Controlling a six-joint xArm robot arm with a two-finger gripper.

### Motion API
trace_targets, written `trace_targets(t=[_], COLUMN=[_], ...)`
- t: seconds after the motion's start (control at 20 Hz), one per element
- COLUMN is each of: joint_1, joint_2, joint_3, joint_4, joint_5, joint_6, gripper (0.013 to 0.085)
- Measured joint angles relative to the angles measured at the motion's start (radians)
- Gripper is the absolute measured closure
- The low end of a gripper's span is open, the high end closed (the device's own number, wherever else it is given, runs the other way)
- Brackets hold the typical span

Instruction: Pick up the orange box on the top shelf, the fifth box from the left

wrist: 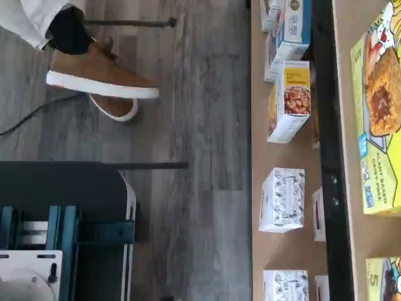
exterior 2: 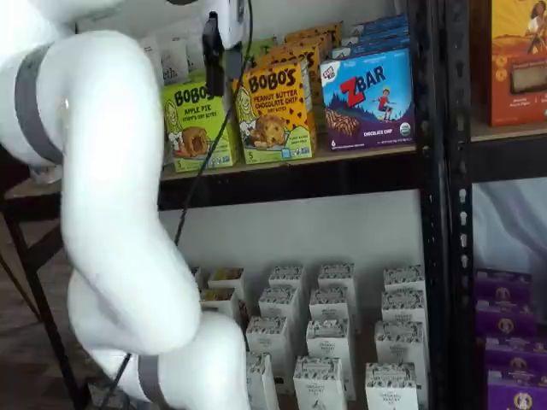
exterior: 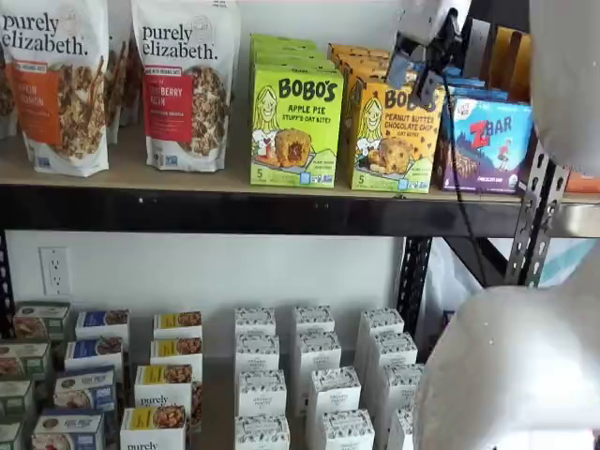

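We saw the orange box (exterior: pixel 395 137) upright on the top shelf (exterior: pixel 141 178) between green and blue boxes, gripper (exterior: pixel 419 70) in front with fingers spread (light, crushable cardboard, we'd pinch its narrow sides).

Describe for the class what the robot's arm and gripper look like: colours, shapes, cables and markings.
The arm is made of thick, rounded, glossy white segments with grey bands at the joints. The gripper has a white body with black fingers. A thin black cable hangs down beside it in both shelf views. No lettering or logos can be made out on the arm.
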Motion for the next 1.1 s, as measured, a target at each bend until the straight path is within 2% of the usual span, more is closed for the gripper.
trace_targets(t=[0.1,0.5,0.7,0.8,1.1], joint_1=[0.003,-0.013,-0.027,-0.030,-0.036], joint_2=[-0.011,-0.032,-0.095,-0.102,-0.062], joint_3=[0.011,0.033,0.120,0.132,0.090], joint_4=[-0.010,0.000,0.033,0.040,0.040], joint_5=[-0.024,-0.068,-0.222,-0.261,-0.277], joint_6=[-0.001,-0.014,-0.025,-0.029,-0.035], gripper=[0.0130,0.0130,0.0130,0.0130,0.0130])
